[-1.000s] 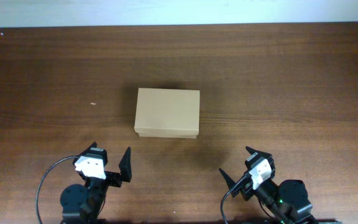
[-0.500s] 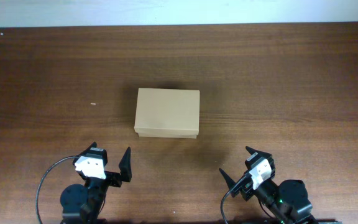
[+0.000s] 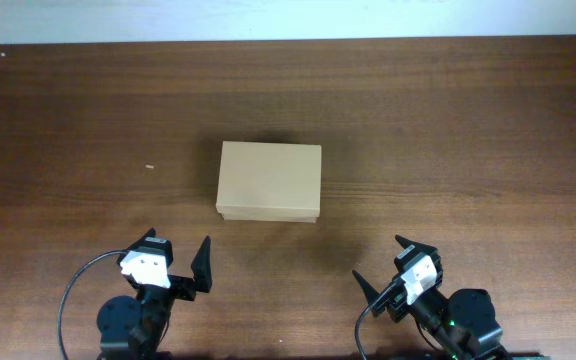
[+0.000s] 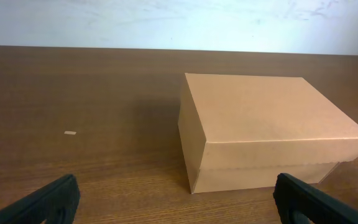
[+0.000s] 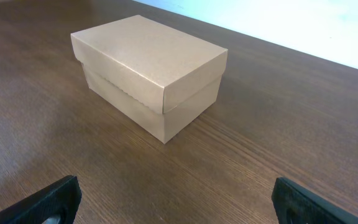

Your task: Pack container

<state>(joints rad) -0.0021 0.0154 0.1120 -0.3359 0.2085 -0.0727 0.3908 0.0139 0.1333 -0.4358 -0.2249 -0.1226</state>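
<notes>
Wide-spread fingers on the left gripper, pinching nothing; the same on the right gripper, jaws fully apart and empty. Both well short of the container on its near side, one off its near-left corner, the other off its near-right corner. Close behind the left one, a black cable looping out from the arm base. Between each gripper and the container, only bare dark wood of the table, with no object across either path. Both arms folded back low over their bases, wrists aimed forward toward the container, the right gripper turned so that its fingers sit on a slant. Seen from the left wrist, black fingertips at the bottom corners and the container ahead, nearer the right finger than the left. Seen from the right wrist, fingertips low again and the container ahead and to the left, corner-on. Plain tan cardboard, upright, flat on the wood, lid closed down over the base. Level with the container and well off to its left, a tiny pale speck. Beyond the container, more wood, then a pale wall along the far edge.
</notes>
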